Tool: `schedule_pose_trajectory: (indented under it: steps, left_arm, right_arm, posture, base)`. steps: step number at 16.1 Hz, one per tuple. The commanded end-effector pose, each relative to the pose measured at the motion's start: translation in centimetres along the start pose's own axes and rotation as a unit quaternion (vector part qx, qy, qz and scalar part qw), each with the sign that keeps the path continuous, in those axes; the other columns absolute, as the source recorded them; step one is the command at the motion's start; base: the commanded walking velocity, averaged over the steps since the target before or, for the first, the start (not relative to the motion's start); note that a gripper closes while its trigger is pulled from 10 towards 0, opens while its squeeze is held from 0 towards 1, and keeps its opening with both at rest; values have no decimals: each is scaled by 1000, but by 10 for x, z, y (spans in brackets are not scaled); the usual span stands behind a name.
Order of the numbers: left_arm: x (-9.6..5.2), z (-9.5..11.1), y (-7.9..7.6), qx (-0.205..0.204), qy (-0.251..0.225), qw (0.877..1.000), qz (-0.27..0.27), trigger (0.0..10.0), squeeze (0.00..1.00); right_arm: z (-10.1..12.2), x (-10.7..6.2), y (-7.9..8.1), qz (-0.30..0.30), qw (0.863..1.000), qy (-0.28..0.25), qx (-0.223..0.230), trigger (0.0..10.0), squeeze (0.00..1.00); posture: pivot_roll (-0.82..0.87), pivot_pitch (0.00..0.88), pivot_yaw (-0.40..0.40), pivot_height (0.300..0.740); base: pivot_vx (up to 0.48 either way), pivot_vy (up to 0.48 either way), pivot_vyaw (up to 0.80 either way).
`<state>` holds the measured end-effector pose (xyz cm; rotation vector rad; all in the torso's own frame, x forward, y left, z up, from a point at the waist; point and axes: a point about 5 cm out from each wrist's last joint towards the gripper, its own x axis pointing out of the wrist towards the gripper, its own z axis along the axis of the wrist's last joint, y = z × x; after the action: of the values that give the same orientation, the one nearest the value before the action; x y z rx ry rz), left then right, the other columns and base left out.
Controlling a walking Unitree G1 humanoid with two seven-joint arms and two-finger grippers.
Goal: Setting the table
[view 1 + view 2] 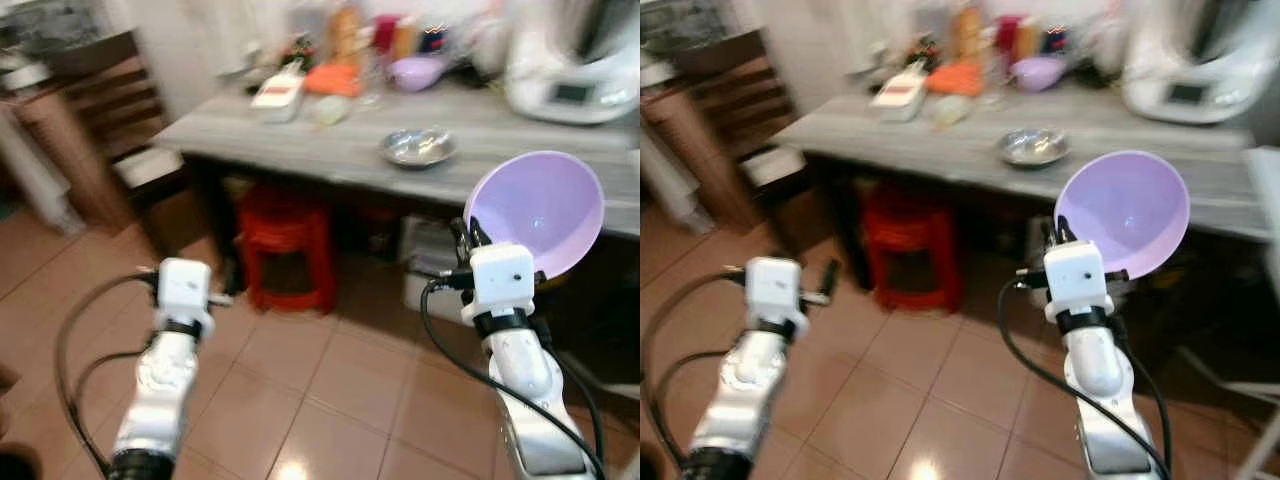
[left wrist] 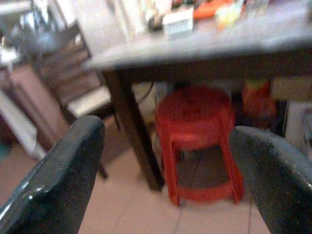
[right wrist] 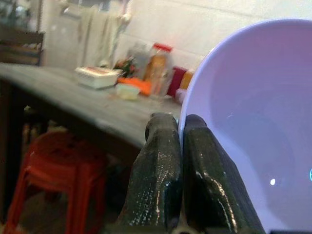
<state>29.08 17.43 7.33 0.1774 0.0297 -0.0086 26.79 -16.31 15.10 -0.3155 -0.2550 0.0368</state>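
Right pincer (image 3: 181,146) clamped on bowl (image 1: 540,212) rim at 9 o'clock; light, stiff, slippery plastic. Left pincer (image 2: 165,165) apart, facing bench (image 1: 330,150).

Readable text: none in any view.
White appliance (image 1: 575,70) on the counter (image 1: 420,150): it has a dark display panel, perhaps with figures, too blurred to read.
Bottles and jars (image 1: 345,35): labels blurred, no brand legible.
White box (image 1: 278,95): markings illegible.

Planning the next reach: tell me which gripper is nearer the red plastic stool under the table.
Left. The left gripper, open, hangs well short of the red plastic stool. The right gripper, shut on the lilac plastic bowl, is farther off to the stool's right.
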Motion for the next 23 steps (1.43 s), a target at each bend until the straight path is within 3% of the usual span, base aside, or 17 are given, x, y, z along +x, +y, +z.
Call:
schedule_pose_trajectory:
  steps: [1,4,7,10,13,15,17,18,23]
  left_arm:
    - [-1,-9,6,7,14,1000,6,10000,0]
    - [3,-13,-2,-8,16,1000,-7,10000,0]
    - [26,5,-23,-12,-10,998,-62,10000,0]
    - [42,19,-38,-13,-25,993,-112,10000,0]
    - [39,11,-60,-15,-12,988,-154,10000,0]
    - [34,3,-65,-29,-1,989,-143,10000,0]
    - [25,-10,-59,-37,13,991,-126,10000,0]
    - [21,-17,-54,-31,19,992,-122,10000,0]
    - [8,-49,-22,-5,86,995,-53,10000,0]
  right_arm:
    - [-2,2,4,-1,1000,-1,7,10000,0]
    - [-17,-4,-4,-56,998,33,23,10000,0]
    - [-21,-16,-26,-125,991,43,7,10000,0]
    - [-22,-29,-39,-159,986,55,-21,10000,0]
    - [-25,-41,-42,-163,983,76,-27,10000,0]
    - [-27,-41,-38,-135,988,74,-29,10000,0]
    - [-32,-33,-32,-96,991,79,-50,10000,0]
    - [-30,-26,-29,-90,993,74,-29,10000,0]
    - [-34,-8,-4,-16,998,62,-10,10000,0]
  posture:
    - [-30,0,32,740]
    - [-56,0,67,740]
    - [-141,0,150,740]
    - [-215,0,160,740]
    - [-247,0,124,740]
    - [-230,0,127,740]
    - [-200,0,104,740]
    - [-176,0,92,740]
    - [-97,0,52,740]
  base:
    - [0,0,800]
    - [0,0,190]
    - [0,0,0]
    - [0,0,0]
    - [0,0,0]
    - [0,0,0]
    - [0,0,400]
    - [0,0,800]
    - [0,0,800]
